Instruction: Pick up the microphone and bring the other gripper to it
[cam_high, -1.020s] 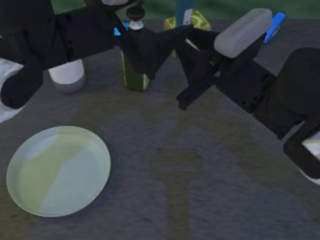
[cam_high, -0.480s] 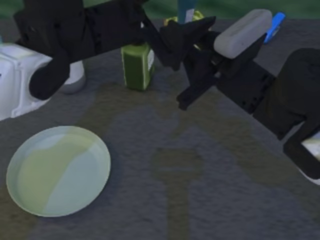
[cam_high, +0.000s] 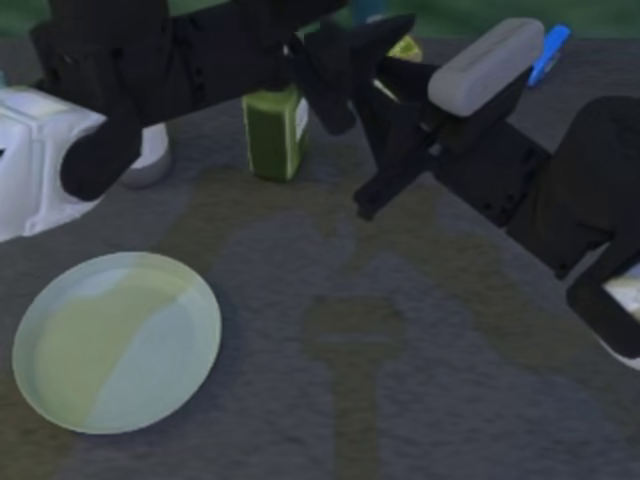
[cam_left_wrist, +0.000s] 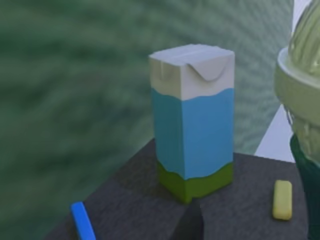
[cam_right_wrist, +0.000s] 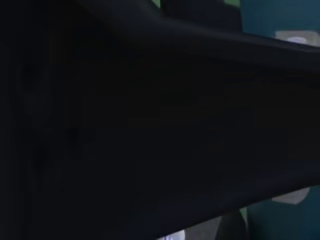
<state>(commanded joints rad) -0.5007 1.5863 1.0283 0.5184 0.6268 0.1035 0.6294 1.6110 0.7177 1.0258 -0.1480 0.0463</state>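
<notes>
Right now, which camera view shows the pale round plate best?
The top view. There the plate lies whole and uncovered on the left side of the table. The left wrist view looks at a blue and white carton instead, with no plate in it. The right wrist view is dark.

No readable text, label, brand, number or sign shows on anything.
</notes>
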